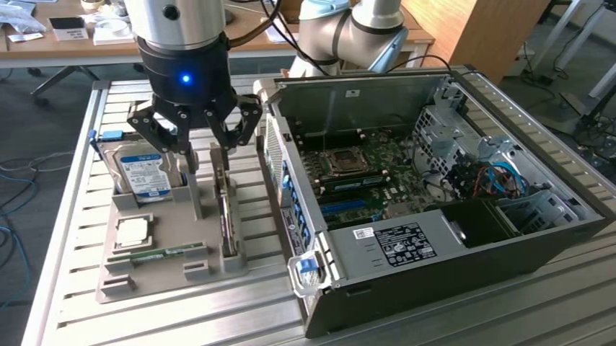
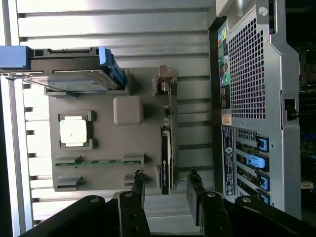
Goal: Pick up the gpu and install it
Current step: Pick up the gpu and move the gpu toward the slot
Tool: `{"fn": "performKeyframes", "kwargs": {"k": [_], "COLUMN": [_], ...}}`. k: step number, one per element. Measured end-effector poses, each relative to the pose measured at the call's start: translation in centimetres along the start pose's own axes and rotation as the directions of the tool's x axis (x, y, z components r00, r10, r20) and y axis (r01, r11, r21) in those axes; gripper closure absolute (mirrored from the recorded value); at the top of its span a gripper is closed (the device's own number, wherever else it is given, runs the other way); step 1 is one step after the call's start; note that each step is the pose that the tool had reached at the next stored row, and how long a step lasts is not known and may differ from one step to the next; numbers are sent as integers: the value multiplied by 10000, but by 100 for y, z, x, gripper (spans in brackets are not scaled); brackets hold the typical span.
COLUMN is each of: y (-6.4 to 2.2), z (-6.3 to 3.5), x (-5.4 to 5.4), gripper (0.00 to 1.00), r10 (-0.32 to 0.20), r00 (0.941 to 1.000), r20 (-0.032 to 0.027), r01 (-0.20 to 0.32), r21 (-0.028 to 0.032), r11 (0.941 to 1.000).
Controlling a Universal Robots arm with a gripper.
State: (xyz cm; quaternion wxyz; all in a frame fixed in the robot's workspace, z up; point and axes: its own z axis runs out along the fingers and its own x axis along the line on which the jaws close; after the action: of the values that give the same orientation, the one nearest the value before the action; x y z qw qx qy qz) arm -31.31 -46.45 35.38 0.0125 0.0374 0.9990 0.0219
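The gpu point(image 1: 225, 216) point(image 2: 167, 148) stands on its long edge in a slot of the grey holder point(image 1: 169, 216) point(image 2: 106, 143), seen as a thin dark strip with a green board edge. My gripper point(image 1: 206, 153) point(image 2: 166, 190) hangs just above the holder, open. Its two black fingers point(image 2: 138, 186) are spread to either side of one end of the card, with a gap on both sides and nothing held. The open computer case point(image 1: 433, 209) point(image 2: 256, 98) lies beside the holder, its motherboard point(image 1: 361, 173) exposed.
The holder also carries a hard drive point(image 1: 144, 173) point(image 2: 74, 79) with blue rails, a square processor point(image 1: 132, 232) point(image 2: 74, 132) and a narrow memory stick point(image 1: 164, 254) point(image 2: 96, 161). All rest on a slatted metal table point(image 1: 539, 310). The case's rear panel point(image 2: 247, 163) stands close to the card.
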Motion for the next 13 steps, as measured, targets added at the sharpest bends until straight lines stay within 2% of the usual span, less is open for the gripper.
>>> {"fn": "performKeyframes", "kwargs": {"k": [5, 13], "y": [0, -3], "z": [3, 63], "x": [0, 1], "gripper": [53, 53], "r10": [0, 0], "r00": [10000, 10000], "r20": [1, 0], "r01": [0, 0], "r21": [-1, 0], "r11": [10000, 10000]}}
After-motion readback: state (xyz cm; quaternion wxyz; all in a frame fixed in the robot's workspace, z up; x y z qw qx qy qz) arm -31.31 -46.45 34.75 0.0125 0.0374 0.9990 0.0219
